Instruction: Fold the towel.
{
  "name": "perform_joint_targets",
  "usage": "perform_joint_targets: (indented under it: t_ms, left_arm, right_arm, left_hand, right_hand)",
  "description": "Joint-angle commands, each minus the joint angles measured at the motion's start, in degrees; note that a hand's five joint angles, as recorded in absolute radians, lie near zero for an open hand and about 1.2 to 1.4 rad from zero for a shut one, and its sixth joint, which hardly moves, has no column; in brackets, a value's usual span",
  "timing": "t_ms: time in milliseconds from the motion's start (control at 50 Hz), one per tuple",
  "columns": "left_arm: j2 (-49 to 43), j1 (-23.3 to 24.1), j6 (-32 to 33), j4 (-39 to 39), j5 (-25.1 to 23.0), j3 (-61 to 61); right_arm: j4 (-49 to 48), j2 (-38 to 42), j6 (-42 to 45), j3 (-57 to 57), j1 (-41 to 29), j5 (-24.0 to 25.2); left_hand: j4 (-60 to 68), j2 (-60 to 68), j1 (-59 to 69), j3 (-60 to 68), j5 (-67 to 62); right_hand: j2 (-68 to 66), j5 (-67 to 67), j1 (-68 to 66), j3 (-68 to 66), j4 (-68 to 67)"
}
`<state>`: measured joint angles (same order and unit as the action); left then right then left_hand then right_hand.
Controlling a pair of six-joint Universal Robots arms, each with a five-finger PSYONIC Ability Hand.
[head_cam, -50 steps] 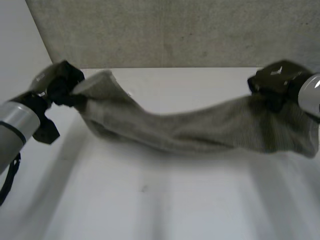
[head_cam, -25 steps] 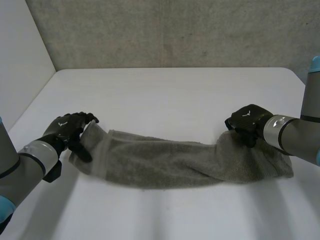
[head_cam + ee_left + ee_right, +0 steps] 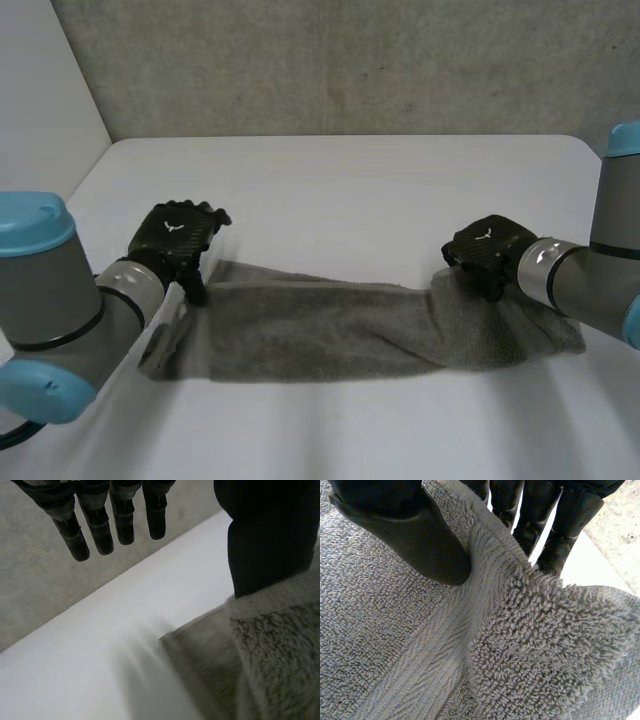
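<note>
The towel (image 3: 330, 335) lies on the white table (image 3: 340, 190), on the side nearer the robot. It is drawn out into a long, narrow band running from one hand to the other. It looks doubled over on itself rather than spread flat, and both ends are rumpled.

At the band's left far corner sits the left hand (image 3: 175, 235). In its wrist view the fingers (image 3: 100, 525) hang straight and spread in the air, clear of the cloth. Only the thumb (image 3: 270, 535) comes down at the towel's edge, so this hand is not gripping anything.

Near the right end, on the far edge, is the right hand (image 3: 485, 250). Its thumb (image 3: 405, 530) presses on one face of the woven hem (image 3: 470, 630) and its fingers (image 3: 565, 520) stand behind the other face. That is a pinch on the towel's border.

To me the worry is the lopsided hold. If the right hand lifts or pulls while the left corner is free, the whole band would probably slide and twist after it, and the fold would land crooked. The pinch also takes just the hem, so the thick pile could slip out under its own weight. The bunched ends could get folded in as lumps unless they are smoothed first.
</note>
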<state>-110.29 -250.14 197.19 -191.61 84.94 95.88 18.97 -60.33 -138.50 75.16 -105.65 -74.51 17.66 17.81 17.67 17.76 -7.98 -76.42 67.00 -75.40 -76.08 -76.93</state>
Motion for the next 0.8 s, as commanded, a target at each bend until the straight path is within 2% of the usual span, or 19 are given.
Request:
perform_joint_targets:
  t_ms: [20, 180, 280, 460, 500, 520, 560, 580, 600, 740, 800]
  left_arm:
    - [-1.6, 0.0, 5.5, 2.2, 5.5, -1.1]
    - [0.4, 0.7, 4.0, 11.4, 5.0, -0.9]
    - [0.5, 1.7, 3.6, 13.5, 4.0, -0.8]
    - [-0.9, 1.8, 4.3, 13.4, 4.4, -0.7]
    - [-2.3, 1.8, 4.3, 12.9, 4.4, -0.7]
    - [-2.3, 1.8, 4.3, 12.9, 4.4, -0.7]
    - [-3.4, 1.8, 4.3, 11.7, 4.4, -1.1]
    - [-3.4, 1.8, 4.3, 11.7, 4.4, -1.1]
    - [-3.9, 1.8, 4.5, 10.5, 4.4, -1.4]
    - [-6.4, 1.7, 8.1, 5.9, 4.4, -7.1]
    - [-7.5, 1.7, 11.0, 3.1, 4.6, -13.3]
  right_arm:
    - [-0.2, 0.2, 0.3, 0.2, -0.3, 0.0]
    - [-0.7, 0.2, 0.3, 0.2, -0.3, -0.2]
    - [-0.7, 0.1, 0.3, 0.2, -0.3, -0.3]
    - [-0.6, -0.4, 0.3, 0.2, -0.3, -0.3]
    - [-0.5, -0.7, 0.3, 0.2, -0.3, -0.3]
    - [-0.5, -0.7, 0.3, 0.2, -0.3, -0.3]
    - [-0.5, -1.0, 0.4, 0.2, -0.3, -0.5]
    - [-0.5, -1.0, 0.4, 0.2, -0.3, -0.5]
    - [-0.5, -1.1, 0.4, 0.2, -0.2, -0.7]
    - [-1.5, -0.9, 0.7, -2.7, -0.3, -0.7]
    - [-5.8, -0.1, 0.4, -9.0, -1.0, -2.8]
  left_hand:
    - [6.2, 6.0, 6.2, 6.1, -5.8]
    - [10.2, 10.0, 10.2, 10.1, -9.9]
    - [15.4, 15.3, 15.4, 15.3, -15.1]
    - [25.4, 25.2, 25.3, 25.3, -25.0]
    - [34.9, 34.7, 34.9, 34.8, -34.6]
    - [34.9, 34.8, 34.9, 34.8, -34.6]
    - [51.7, 51.5, 51.7, 51.6, -51.3]
    - [51.8, 51.6, 51.7, 51.7, -51.4]
    - [62.2, 62.1, 62.2, 62.1, -61.9]
    - [62.3, 62.2, 62.3, 62.2, -62.0]
    - [62.3, 62.2, 62.3, 62.2, -62.0]
  right_hand:
    - [-3.6, 3.0, -4.6, -3.9, -3.1]
    - [-3.6, 3.0, -4.6, -3.9, -3.1]
    - [-3.6, 3.0, -4.6, -3.9, -3.1]
    - [-3.6, 3.0, -4.6, -3.9, -3.1]
    - [-3.6, 3.0, -4.6, -3.9, -3.1]
    - [-3.6, 3.0, -4.6, -3.9, -3.1]
    - [-3.6, 3.0, -4.6, -3.9, -3.1]
    - [-3.6, 3.0, -4.6, -3.9, -3.1]
    - [-3.6, 3.0, -4.6, -3.9, -3.1]
    - [-3.6, 3.0, -4.6, -3.9, -3.1]
    - [-3.6, 3.0, -4.6, -3.9, -3.1]
